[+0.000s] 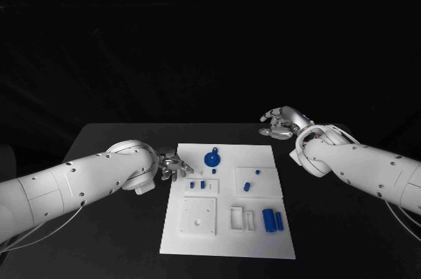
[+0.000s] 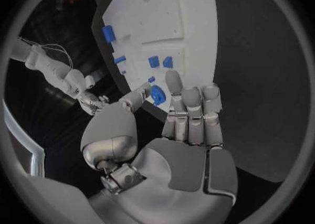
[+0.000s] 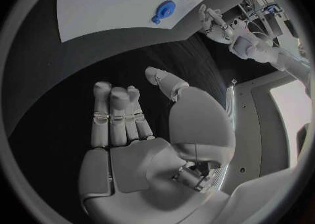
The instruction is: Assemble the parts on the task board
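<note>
Two hands flank the task board (image 1: 198, 242), a white plate lying mid-table. Left hand (image 1: 173, 167), at the board's left edge, has its fingers extended side by side and holds nothing. Right hand (image 1: 285, 123), off the board's far right corner over black table (image 1: 351, 230), appears loosely curled and empty. Blue parts include a round piece (image 1: 212, 159) near the far edge and two cylinders (image 1: 273, 220) near the right edge.

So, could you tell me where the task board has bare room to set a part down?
The task board is bare along its near edge and its far right corner. It is crowded at the left hand and around the two blue cylinders.
</note>
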`<state>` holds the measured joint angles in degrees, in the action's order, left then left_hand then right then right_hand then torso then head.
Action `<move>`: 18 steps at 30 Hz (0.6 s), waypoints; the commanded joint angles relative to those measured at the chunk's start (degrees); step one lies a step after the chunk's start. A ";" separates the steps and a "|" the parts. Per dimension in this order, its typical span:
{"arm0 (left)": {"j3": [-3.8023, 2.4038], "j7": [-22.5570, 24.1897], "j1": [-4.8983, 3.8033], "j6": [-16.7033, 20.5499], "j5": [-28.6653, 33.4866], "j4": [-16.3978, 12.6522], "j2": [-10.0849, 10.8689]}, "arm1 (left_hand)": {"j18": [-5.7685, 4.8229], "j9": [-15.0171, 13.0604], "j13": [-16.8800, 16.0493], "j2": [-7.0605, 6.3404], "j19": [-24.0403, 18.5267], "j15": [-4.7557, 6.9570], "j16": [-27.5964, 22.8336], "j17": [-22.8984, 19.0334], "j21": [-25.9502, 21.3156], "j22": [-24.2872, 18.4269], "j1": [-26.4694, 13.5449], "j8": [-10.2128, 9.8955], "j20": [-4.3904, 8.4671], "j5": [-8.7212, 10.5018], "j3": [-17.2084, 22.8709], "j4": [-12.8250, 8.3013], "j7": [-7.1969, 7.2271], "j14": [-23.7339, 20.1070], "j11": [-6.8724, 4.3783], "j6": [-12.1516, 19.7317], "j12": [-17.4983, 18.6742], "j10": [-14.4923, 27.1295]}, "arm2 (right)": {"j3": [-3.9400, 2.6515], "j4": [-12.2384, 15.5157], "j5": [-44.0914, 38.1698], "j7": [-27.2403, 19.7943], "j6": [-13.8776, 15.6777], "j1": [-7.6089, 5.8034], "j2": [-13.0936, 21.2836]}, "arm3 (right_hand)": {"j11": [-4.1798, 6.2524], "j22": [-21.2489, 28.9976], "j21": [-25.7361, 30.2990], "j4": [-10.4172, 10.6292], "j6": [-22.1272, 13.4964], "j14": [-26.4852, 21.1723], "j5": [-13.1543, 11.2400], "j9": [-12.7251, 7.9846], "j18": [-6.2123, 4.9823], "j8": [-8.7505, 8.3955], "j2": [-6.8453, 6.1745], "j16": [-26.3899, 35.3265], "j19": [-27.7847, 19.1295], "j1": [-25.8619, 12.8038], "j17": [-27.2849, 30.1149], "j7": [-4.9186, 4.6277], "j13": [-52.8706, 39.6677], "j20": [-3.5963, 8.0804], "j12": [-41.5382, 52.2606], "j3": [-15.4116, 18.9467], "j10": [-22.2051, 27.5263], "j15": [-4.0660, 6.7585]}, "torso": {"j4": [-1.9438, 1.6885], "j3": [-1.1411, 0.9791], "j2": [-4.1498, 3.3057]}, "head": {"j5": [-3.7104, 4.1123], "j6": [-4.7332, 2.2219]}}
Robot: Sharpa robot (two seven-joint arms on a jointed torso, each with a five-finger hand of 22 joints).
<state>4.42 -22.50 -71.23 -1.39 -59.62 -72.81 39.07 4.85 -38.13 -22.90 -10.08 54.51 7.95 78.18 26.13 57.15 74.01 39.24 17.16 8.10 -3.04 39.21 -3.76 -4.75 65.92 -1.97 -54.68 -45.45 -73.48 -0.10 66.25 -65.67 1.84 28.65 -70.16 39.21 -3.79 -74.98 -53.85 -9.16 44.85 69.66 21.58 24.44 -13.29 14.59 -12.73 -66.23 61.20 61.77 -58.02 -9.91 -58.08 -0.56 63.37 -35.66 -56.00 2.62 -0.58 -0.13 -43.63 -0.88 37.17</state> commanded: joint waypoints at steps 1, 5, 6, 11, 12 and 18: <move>-0.02 5.48 -0.11 5.05 5.81 -0.36 -0.23 | -1.48 -0.20 1.37 0.68 -2.92 -1.05 -3.22 -1.45 -2.44 -0.80 2.87 0.73 4.25 0.05 0.46 -1.51 -0.79 -3.04 1.10 1.65 2.77 3.42 | -0.02 0.02 0.05 -0.45 -0.52 0.02 0.04 | 0.13 -1.05 0.19 0.01 0.02 0.00 0.21 -0.07 -1.71 0.26 -0.12 -0.35 0.15 -0.63 0.07 -0.30 0.08 0.11 0.27 0.22 0.28 0.06 | 0.06 0.04 -0.04 | 0.12 -0.09; 0.01 12.75 -0.11 9.23 6.25 -0.67 -0.84 | -3.07 -0.10 3.56 2.69 -7.76 -3.47 -7.99 -3.80 -6.26 -1.80 11.29 2.05 1.94 -1.07 1.55 -7.21 -2.54 -7.78 3.23 3.75 7.08 8.67 | -0.02 -0.01 0.13 -0.48 -0.60 0.02 0.06 | 0.13 -1.05 0.19 0.00 0.02 0.00 0.23 -0.07 -1.71 0.26 -0.10 -0.35 0.16 -0.62 0.07 -0.30 0.09 0.12 0.28 0.23 0.28 0.07 | 0.06 0.05 -0.06 | 0.21 -0.16; 0.02 14.80 -0.11 10.83 5.48 -0.68 -1.13 | -3.22 0.06 4.06 2.92 -8.46 -3.88 -8.70 -4.19 -6.81 -1.88 13.91 2.15 1.61 -2.26 2.04 -8.81 -2.84 -8.54 3.62 4.35 7.90 9.65 | -0.02 -0.03 0.14 -0.49 -0.58 0.02 0.06 | 0.13 -1.05 0.19 -0.01 0.02 0.00 0.24 -0.07 -1.71 0.27 -0.10 -0.35 0.16 -0.62 0.07 -0.30 0.09 0.12 0.28 0.23 0.28 0.07 | 0.03 0.05 -0.07 | 0.22 -0.21; 0.04 22.25 -0.10 15.20 1.97 0.02 -2.46 | -3.28 1.24 6.55 2.02 -9.12 -5.26 -9.43 -4.81 -7.85 -1.77 23.40 3.24 0.31 -2.87 1.94 -12.52 -3.63 -9.12 5.18 5.48 11.82 12.49 | -0.02 -0.04 0.14 -0.60 -0.66 0.02 -0.01 | 0.13 -1.05 0.19 -0.04 0.03 -0.01 0.27 -0.07 -1.71 0.27 -0.08 -0.35 0.15 -0.59 0.08 -0.29 0.11 0.13 0.29 0.22 0.28 0.07 | -0.04 0.04 -0.04 | 0.26 -0.32; 0.04 22.98 -0.10 15.86 1.29 0.25 -2.78 | -3.34 1.72 7.16 1.68 -9.66 -5.61 -9.88 -5.07 -8.39 -1.79 25.01 3.40 -0.08 -2.52 1.69 -12.53 -3.74 -9.66 5.52 5.85 12.75 12.68 | -0.02 -0.04 0.14 -0.60 -0.67 0.02 -0.03 | 0.14 -1.05 0.19 -0.04 0.03 -0.01 0.28 -0.07 -1.71 0.27 -0.07 -0.35 0.15 -0.59 0.08 -0.29 0.11 0.13 0.29 0.22 0.28 0.07 | -0.07 0.06 -0.04 | 0.30 -0.42; 0.21 25.02 -0.10 16.35 -3.38 1.57 -4.81 | -3.05 3.28 9.15 1.01 -9.74 -6.38 -10.20 -5.38 -9.19 -1.57 27.88 4.07 -0.79 -1.35 0.79 -12.61 -3.89 -9.75 6.47 6.30 16.18 13.48 | -0.02 -0.09 0.15 -0.62 -0.75 0.02 -0.22 | 0.14 -1.05 0.19 -0.06 0.04 -0.01 0.30 -0.07 -1.71 0.28 -0.04 -0.35 0.15 -0.56 0.08 -0.29 0.12 0.13 0.30 0.22 0.28 0.07 | 0.04 0.04 -0.04 | 0.24 -0.65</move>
<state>4.64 -2.24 -71.26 11.97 -59.09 -71.31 34.60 2.06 -34.89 -13.79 -9.05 44.94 1.94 68.23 20.81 48.18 72.40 66.69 21.03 5.02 -4.60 40.25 -16.35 -8.74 56.33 2.88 -48.76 -29.32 -62.49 -0.10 66.16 -65.55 1.78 28.60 -70.16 39.06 -3.79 -74.99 -53.85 -9.16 44.88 69.66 21.58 24.44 -13.29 14.59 -12.73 -66.23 61.22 61.78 -58.03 -9.81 -58.03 -0.55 63.36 -35.66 -56.00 2.62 -0.59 -0.07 -43.68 -0.60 36.63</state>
